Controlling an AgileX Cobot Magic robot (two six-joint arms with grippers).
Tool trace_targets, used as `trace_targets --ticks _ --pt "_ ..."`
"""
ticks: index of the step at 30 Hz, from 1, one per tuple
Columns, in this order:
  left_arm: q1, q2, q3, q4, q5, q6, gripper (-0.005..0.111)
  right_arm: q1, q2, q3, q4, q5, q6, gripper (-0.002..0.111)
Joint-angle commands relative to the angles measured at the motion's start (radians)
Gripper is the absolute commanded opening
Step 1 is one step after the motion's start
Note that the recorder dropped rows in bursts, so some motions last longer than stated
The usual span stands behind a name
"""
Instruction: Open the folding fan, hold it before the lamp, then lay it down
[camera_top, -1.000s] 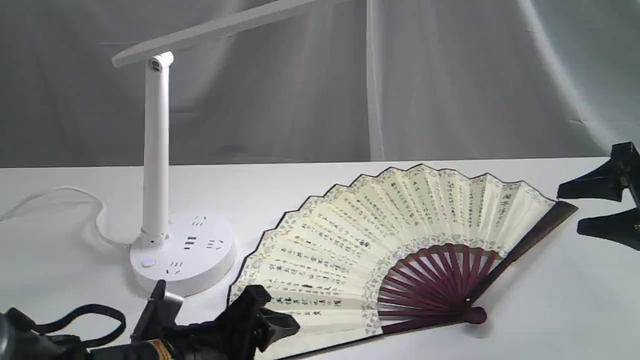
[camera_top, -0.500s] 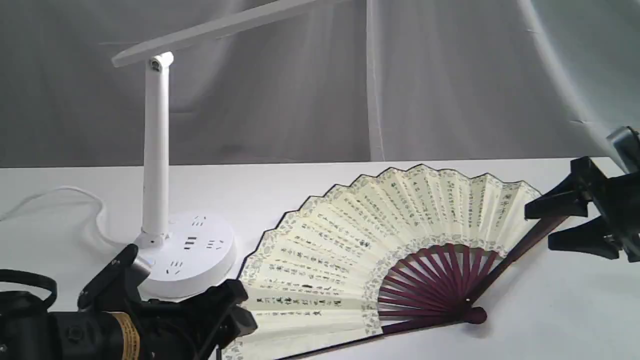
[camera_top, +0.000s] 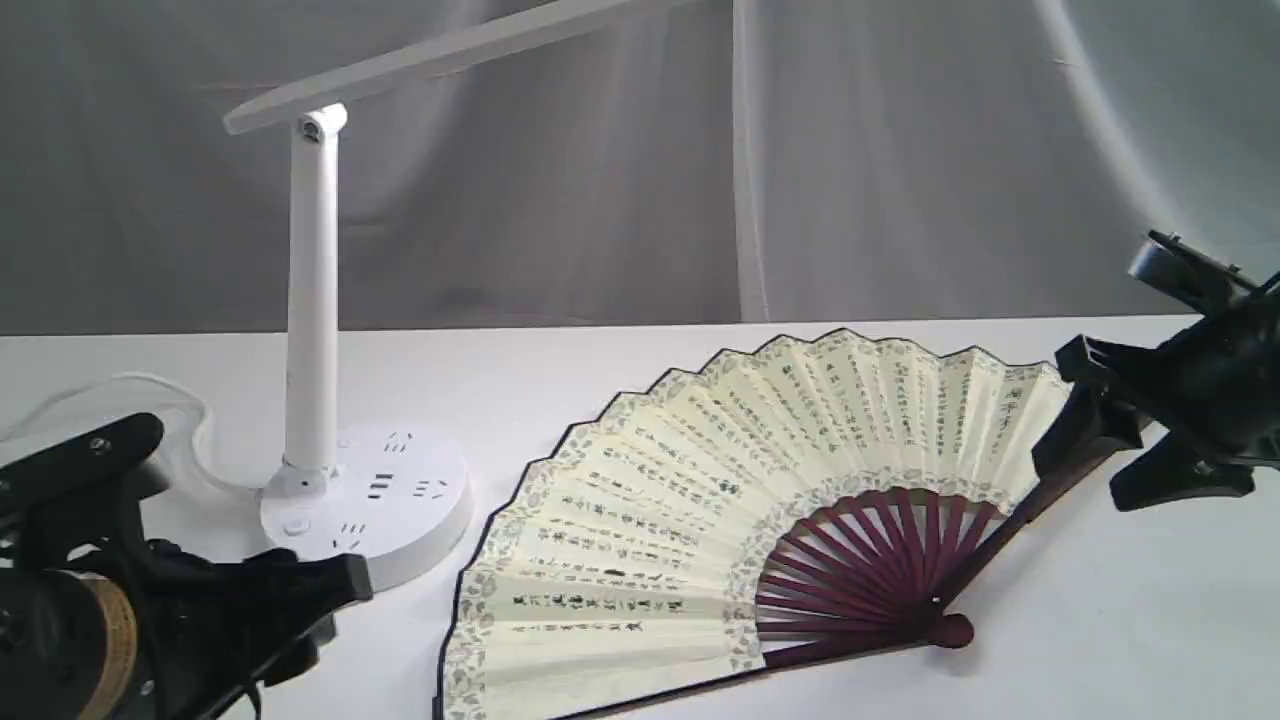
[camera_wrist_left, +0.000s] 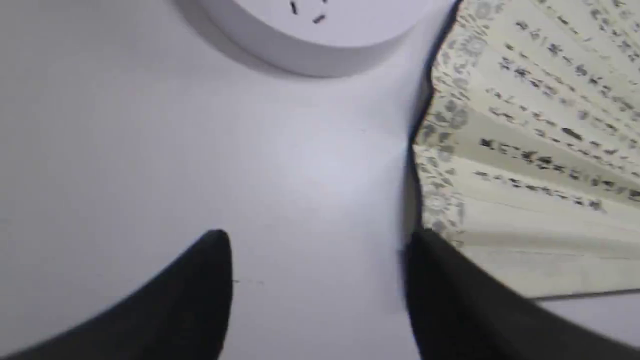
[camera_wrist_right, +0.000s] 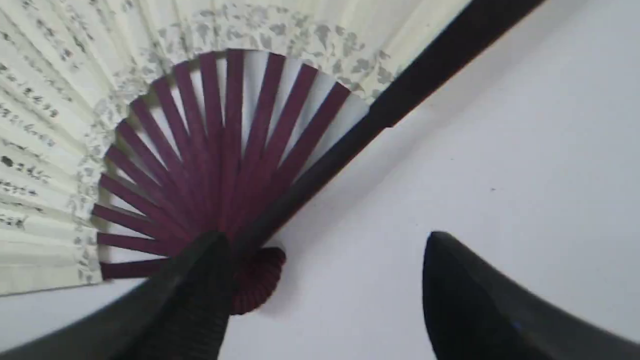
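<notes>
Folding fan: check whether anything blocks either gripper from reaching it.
Nothing visible does. The cream pleated paper folding fan lies spread on the white table. Only bare table separates the open left gripper from its leaf edge; the open right gripper is beside its dark guard.

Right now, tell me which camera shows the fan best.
The exterior view: nearly the whole fan lies spread open on the table, with paper, ribs and pivot all visible. The left wrist view catches only one end of the paper. The right wrist view shows mainly the maroon ribs, the pivot and one dark outer stick.
</notes>
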Motion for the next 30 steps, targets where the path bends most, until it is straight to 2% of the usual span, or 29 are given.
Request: trace_targets --ticks 1,7,11,15,18,22,25,30 --pt "0.003 -0.049 -0.030 0.008 0.180 0.157 0.040 0.046 -0.042 0.001 -0.141 -0.015 0.102 0.054" --pt "0.003 -0.065 -0.097 -0.026 0.427 0.458 0.015 0.134 -0.081 0.003 -0.286 -0.006 0.215 0.050" --pt "0.041 -0.072 -0.119 -0.101 0.462 0.609 0.000 0.176 -0.095 0.003 -0.333 0.032 0.253 0.047" --pt "0.169 -0.087 -0.117 -0.281 0.419 0.821 0.000 0.186 -0.114 0.003 -0.347 0.082 0.297 0.043" --pt "0.292 -0.104 -0.117 -0.443 0.375 1.007 0.000 0.186 -0.141 0.024 -0.361 0.088 0.319 0.039" --pt "0.435 -0.111 -0.117 -0.647 0.352 1.139 0.000 0.186 -0.199 0.099 -0.409 0.058 0.353 0.034" --pt "0.474 -0.111 -0.117 -0.715 0.363 1.212 0.000 0.186 -0.256 0.171 -0.443 0.040 0.336 0.030" --pt "0.474 -0.121 -0.117 -0.723 0.413 1.257 0.000 0.186 -0.386 0.291 -0.528 -0.021 0.334 0.019"
